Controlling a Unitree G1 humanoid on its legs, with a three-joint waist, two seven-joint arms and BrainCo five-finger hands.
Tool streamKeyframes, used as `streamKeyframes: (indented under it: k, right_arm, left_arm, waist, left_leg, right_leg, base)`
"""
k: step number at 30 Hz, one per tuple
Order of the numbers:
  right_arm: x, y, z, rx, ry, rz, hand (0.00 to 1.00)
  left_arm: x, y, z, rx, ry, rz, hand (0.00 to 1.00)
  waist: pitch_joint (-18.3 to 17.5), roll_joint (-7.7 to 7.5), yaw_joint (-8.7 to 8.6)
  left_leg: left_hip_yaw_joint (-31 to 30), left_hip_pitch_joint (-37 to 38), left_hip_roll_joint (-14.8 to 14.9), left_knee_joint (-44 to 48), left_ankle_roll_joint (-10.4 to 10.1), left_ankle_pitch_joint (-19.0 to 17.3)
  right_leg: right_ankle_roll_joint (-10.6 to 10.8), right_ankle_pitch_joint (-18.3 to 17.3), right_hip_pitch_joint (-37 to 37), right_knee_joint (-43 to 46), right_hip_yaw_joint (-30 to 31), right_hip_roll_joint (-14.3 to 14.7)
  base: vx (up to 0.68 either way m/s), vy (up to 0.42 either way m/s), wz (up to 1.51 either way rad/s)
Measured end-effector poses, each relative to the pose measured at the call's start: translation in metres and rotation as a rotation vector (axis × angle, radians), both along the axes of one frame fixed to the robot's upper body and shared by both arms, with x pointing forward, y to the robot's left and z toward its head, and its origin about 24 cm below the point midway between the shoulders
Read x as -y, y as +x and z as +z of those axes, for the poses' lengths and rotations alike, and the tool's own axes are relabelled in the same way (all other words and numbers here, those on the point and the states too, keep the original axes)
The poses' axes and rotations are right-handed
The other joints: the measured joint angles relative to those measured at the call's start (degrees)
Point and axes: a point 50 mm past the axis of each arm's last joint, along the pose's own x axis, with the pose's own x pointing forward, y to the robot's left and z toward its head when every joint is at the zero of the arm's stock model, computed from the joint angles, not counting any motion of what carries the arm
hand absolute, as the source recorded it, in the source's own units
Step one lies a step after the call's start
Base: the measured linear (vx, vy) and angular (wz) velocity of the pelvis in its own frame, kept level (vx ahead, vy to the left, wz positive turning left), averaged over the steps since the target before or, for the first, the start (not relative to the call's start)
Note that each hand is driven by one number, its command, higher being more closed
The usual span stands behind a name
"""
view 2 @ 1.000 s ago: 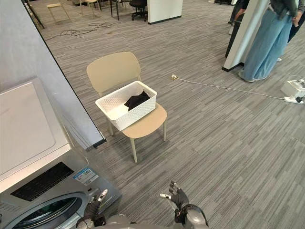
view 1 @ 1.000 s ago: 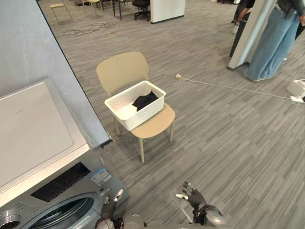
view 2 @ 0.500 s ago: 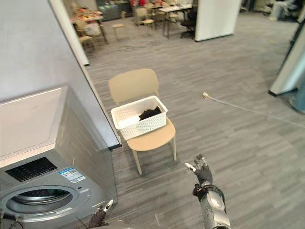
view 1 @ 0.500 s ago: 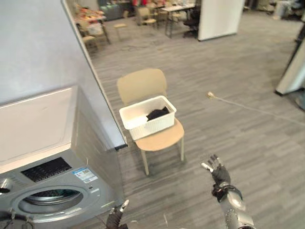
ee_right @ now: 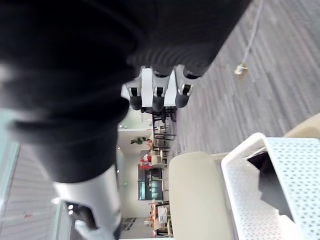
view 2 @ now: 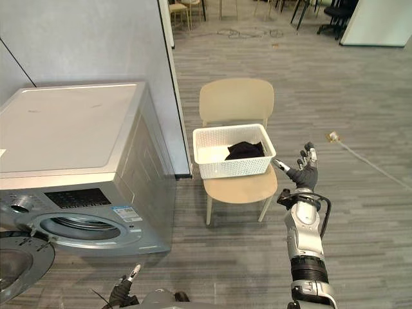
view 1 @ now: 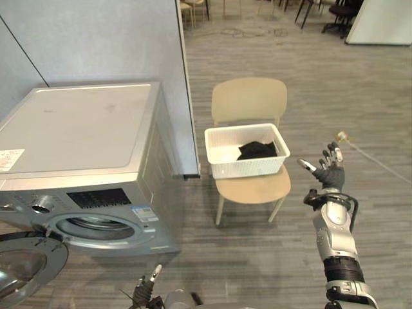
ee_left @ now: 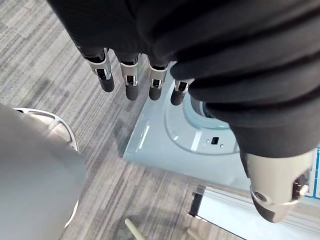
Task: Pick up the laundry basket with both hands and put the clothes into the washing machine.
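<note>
Nearest, at the lower edge of the eye views: left robot hand point(view 1: 145, 291), low in front of the washing machine point(view 1: 84, 154), fingers point(ee_left: 130, 80) straight and side by side, thumb apart, nothing in its grasp. Past those fingers in the wrist view, the machine's grey front and the striped floor point(view 1: 257, 257).

Beside it, to the robot's left: round machine door point(view 1: 22, 273) swung open, drum opening point(view 1: 96, 226) uncovered.

Further out on the robot's right: right robot hand point(view 1: 331, 172) raised on an upright forearm, fingers spread wide and apart, palm turned toward the basket, clamped on nothing, touching nothing.

Just beyond and to the left of that hand: white perforated laundry basket point(view 1: 246, 166) resting on the seat of a beige chair point(view 1: 252, 188), apart from both hands. Inside the basket, toward its right half, a dark bundle of clothes point(view 1: 256, 150).

Right of the chair, on the floor: a pale cable with a plug point(view 1: 341, 136).

Behind the machine: a grey partition wall point(view 1: 96, 38); furthest off, more chairs point(view 1: 193, 8) and table legs.
</note>
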Motion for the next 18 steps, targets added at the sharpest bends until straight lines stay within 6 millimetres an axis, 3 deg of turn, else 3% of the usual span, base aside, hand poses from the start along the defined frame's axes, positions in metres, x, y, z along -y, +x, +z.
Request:
streamKeyframes:
  k: [1, 3, 4, 6, 9, 10, 11, 12, 13, 14, 15, 17, 18]
  right_arm:
    - [-0.002, 0.004, 0.005, 0.006, -0.023, 0.010, 0.00]
    - [0.000, 0.009, 0.015, -0.005, -0.114, 0.011, 0.00]
    - [0.006, 0.010, 0.025, -0.012, -0.208, -0.001, 0.00]
    - [0.013, 0.009, 0.031, -0.023, -0.280, -0.025, 0.00]
    - [0.037, 0.003, 0.037, -0.070, -0.368, -0.124, 0.00]
    - [0.040, 0.002, 0.038, -0.074, -0.375, -0.136, 0.00]
    - [0.042, 0.001, 0.038, -0.084, -0.398, -0.149, 0.00]
    - [0.042, 0.001, 0.037, -0.096, -0.408, -0.151, 0.00]
    - [0.047, -0.002, 0.036, -0.117, -0.426, -0.162, 0.00]
    - [0.048, -0.002, 0.036, -0.120, -0.436, -0.160, 0.00]
    - [0.047, -0.002, 0.034, -0.127, -0.434, -0.154, 0.00]
    - [0.046, -0.003, 0.030, -0.142, -0.435, -0.149, 0.00]
    - [0.047, -0.004, 0.028, -0.155, -0.442, -0.141, 0.00]
  left_arm:
    - [-0.007, 0.000, 0.001, -0.005, 0.011, -0.008, 0.00]
    - [-0.008, -0.003, 0.002, -0.006, 0.011, -0.005, 0.00]
    - [-0.003, 0.001, 0.003, 0.017, 0.000, -0.006, 0.00]
    - [0.002, 0.006, 0.004, 0.031, -0.008, -0.032, 0.00]
    - [0.010, 0.016, 0.006, 0.054, -0.017, -0.094, 0.00]
    - [0.010, 0.016, 0.006, 0.054, -0.017, -0.096, 0.00]
    - [0.008, 0.016, 0.006, 0.053, -0.009, -0.102, 0.00]
    - [0.004, 0.016, 0.006, 0.047, 0.003, -0.110, 0.00]
    - [0.011, 0.014, 0.005, 0.039, -0.010, -0.114, 0.00]
    - [0.021, 0.010, 0.003, 0.034, -0.033, -0.122, 0.00]
    - [0.031, 0.007, 0.002, 0.030, -0.061, -0.113, 0.00]
    - [0.032, 0.008, 0.002, 0.035, -0.068, -0.109, 0.00]
    - [0.030, 0.010, 0.003, 0.042, -0.067, -0.110, 0.00]
  waist:
    - [0.3, -0.79, -0.63]
    - [0.4, -0.95, -1.23]
    - [0.4, -0.75, -1.29]
    - [0.4, -0.69, -1.31]
    - [0.5, -0.27, -1.79]
    - [0.5, -0.39, -2.07]
    - [0.2, -1.55, -2.86]
    - [0.2, -1.97, -3.07]
    - [-0.4, -0.13, -2.84]
    - [-1.4, 2.72, -2.06]
    - [-1.7, 4.26, -1.12]
    - [-1.7, 4.41, -1.29]
    - [-1.4, 4.17, -1.38]
  left_leg:
    - [-1.1, 1.2, -0.6, -0.4, 0.1, -0.1]
    - [-2.9, 2.6, -0.6, -1.9, -0.5, 0.2]
    - [-4.8, 3.1, -0.9, -3.4, -1.1, 0.6]
    - [-6.7, 3.0, -1.5, -4.5, -1.4, 0.8]
    - [-13.5, 1.9, -1.8, -4.3, -3.7, 0.5]
    - [-14.7, 1.2, -1.9, -3.9, -4.8, 0.5]
    - [-17.6, 0.6, -2.0, -2.6, -6.7, 0.1]
    - [-19.9, 0.2, -2.0, -1.6, -8.2, -0.1]
    - [-21.7, 0.0, -0.3, -1.8, -9.5, 0.3]
    - [-23.1, 0.0, 2.5, -2.7, -11.1, 1.5]
    - [-24.4, 0.4, 5.0, -4.9, -12.9, 3.2]
    - [-26.7, -0.2, 6.7, -5.8, -13.0, 5.6]
    - [-27.6, -1.1, 7.5, -4.0, -11.9, 7.2]
  right_leg:
    - [-1.0, -0.8, -3.4, 7.3, 0.7, -0.9]
    - [-4.1, -3.5, -5.9, 8.4, -0.4, 0.3]
    - [-5.6, -5.5, -7.0, 1.3, -1.0, 1.7]
    - [-5.9, -5.5, -7.1, -8.2, 0.3, 2.3]
    - [-3.6, -1.2, -7.1, -27.7, 11.8, 3.4]
    - [-3.3, 0.1, -6.7, -29.0, 13.5, 3.4]
    - [-3.9, 2.4, -6.2, -30.1, 15.6, 3.0]
    - [-0.6, 4.7, -5.8, -29.2, 16.1, 3.1]
    - [-1.9, 3.4, -5.5, -28.1, 13.7, 5.1]
    - [-3.1, 2.9, -5.0, -28.6, 11.8, 7.8]
    - [-4.5, 2.1, -4.6, -28.5, 9.7, 10.2]
    - [-5.9, 1.3, -3.6, -28.6, 7.1, 11.7]
    - [-6.7, 0.7, -1.9, -29.0, 5.1, 12.2]
  base:
    - [0.16, 0.005, 0.38]
    - [0.19, -0.044, 0.53]
    - [0.15, -0.061, 0.63]
    - [0.12, -0.089, 0.59]
    - [0.18, -0.237, 0.99]
    - [0.16, -0.319, 1.16]
    - [0.18, -0.397, 1.10]
    - [0.19, -0.412, 1.09]
    - [0.25, -0.389, 0.69]
    - [0.29, -0.370, 0.40]
    - [0.29, -0.353, 0.24]
    - [0.21, -0.278, 0.52]
    - [0.15, -0.212, 0.70]
